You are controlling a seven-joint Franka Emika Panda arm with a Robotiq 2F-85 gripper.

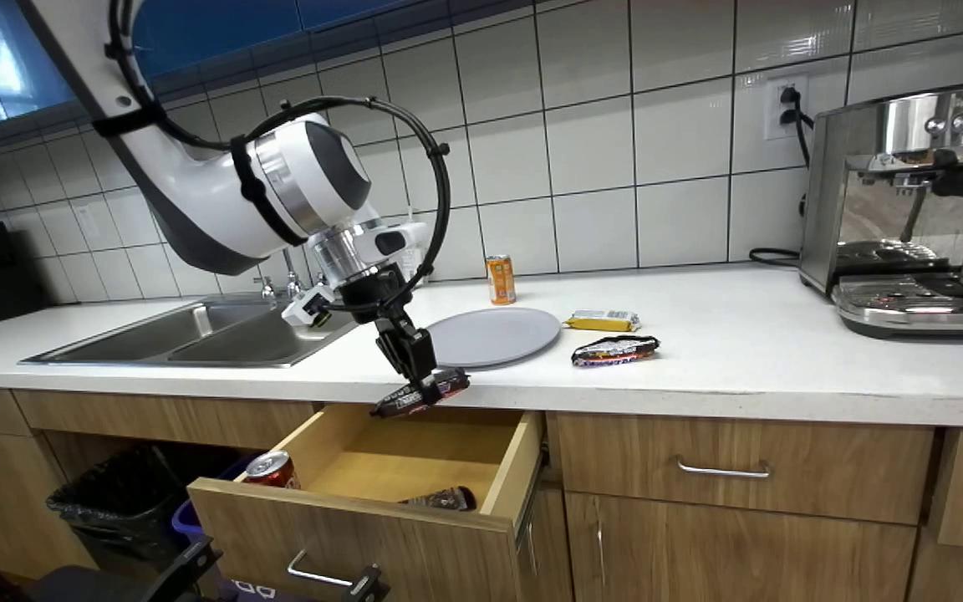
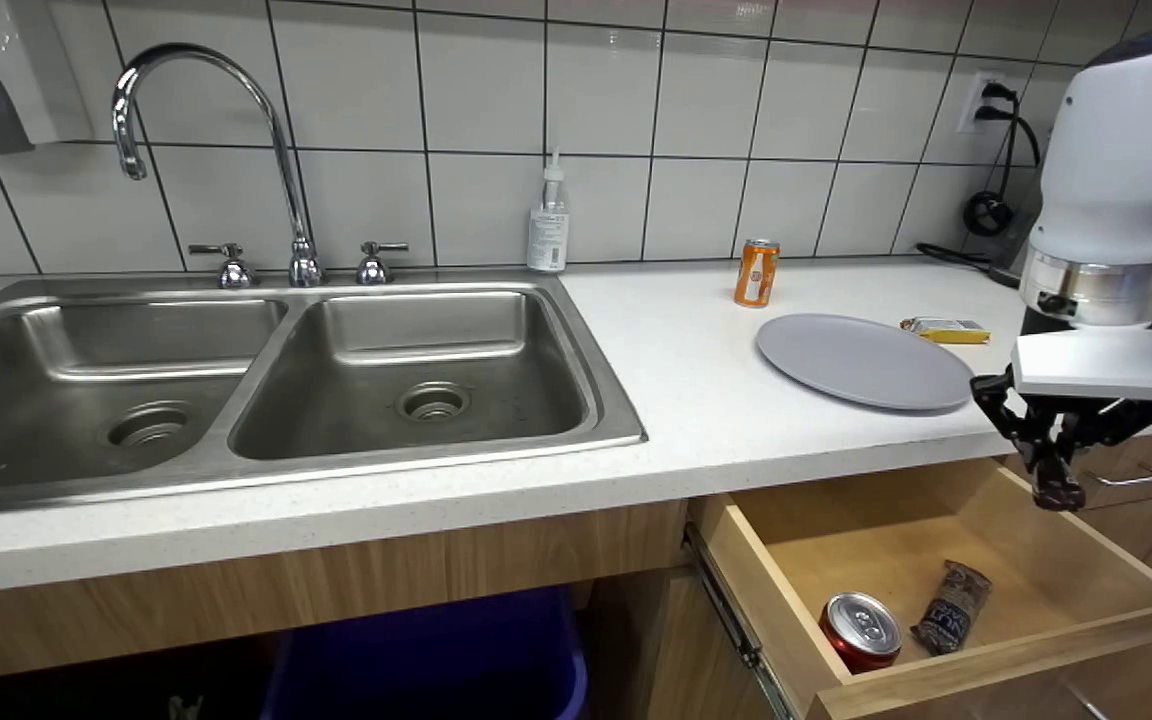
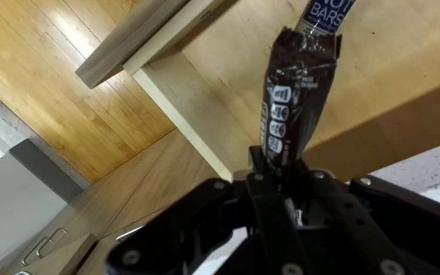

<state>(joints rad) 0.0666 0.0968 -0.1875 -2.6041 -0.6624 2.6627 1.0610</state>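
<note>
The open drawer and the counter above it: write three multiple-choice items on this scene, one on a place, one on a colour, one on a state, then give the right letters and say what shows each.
1. Where is the red can?
A) on the plate
B) in the open drawer
C) in the sink

2. What colour is the upright can on the counter?
A) green
B) blue
C) orange

3. How do the jaws stand?
A) shut on a dark-wrapped bar
B) open, holding nothing
C) shut on the plate

Key:
1. B: an exterior view shows it inside the drawer's walls.
2. C: its orange side shows in both exterior views.
3. A: the wrist view shows the wrapper pinched between them.
</note>
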